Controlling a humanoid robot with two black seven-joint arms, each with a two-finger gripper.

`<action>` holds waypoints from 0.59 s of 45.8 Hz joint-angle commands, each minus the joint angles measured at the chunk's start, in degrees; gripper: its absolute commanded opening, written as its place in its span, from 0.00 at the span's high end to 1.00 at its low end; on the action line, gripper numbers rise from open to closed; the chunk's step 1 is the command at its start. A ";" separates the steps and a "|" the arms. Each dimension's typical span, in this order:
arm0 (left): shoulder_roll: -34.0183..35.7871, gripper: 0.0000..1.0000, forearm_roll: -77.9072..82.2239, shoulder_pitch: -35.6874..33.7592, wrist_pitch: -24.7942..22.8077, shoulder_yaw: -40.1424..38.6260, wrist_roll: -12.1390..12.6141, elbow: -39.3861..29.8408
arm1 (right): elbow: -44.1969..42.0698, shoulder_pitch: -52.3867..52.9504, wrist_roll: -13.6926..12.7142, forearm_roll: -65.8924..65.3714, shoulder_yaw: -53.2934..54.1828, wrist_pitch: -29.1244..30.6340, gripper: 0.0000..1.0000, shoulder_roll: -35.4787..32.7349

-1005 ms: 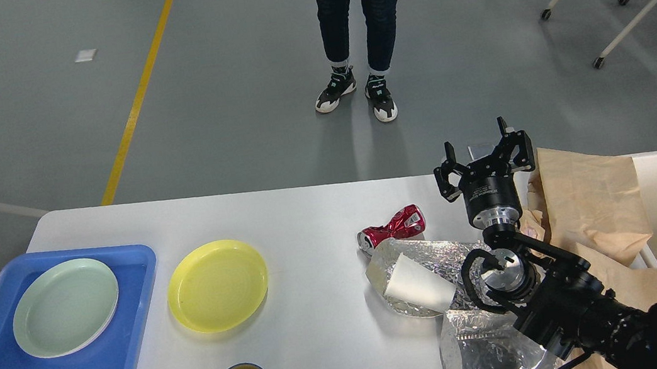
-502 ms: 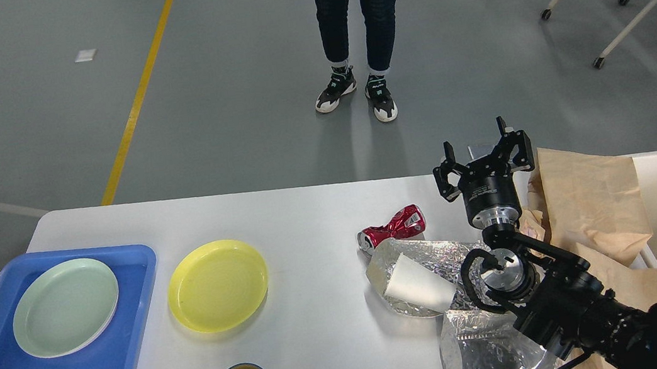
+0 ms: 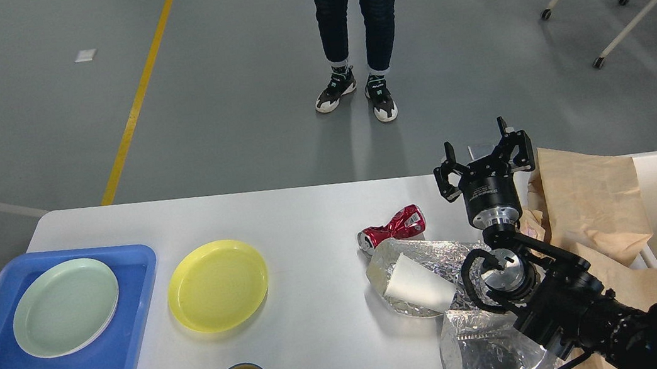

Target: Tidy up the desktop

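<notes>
Up over the far right of the desk (image 3: 307, 213), the right tool (image 3: 482, 154) gapes wide, empty, touching nothing; its label is unreadable.

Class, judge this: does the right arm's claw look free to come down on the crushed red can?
Probably yes. The right claw is open, holds nothing and hangs just right of the red can, whose top is uncovered; foil wrap lies only along its near side.
</notes>
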 commanded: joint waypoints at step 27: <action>5.22 0.02 -0.67 -7.99 -10.97 -0.27 0.17 0.10 | 0.00 0.00 0.00 0.00 0.00 0.00 0.00 0.00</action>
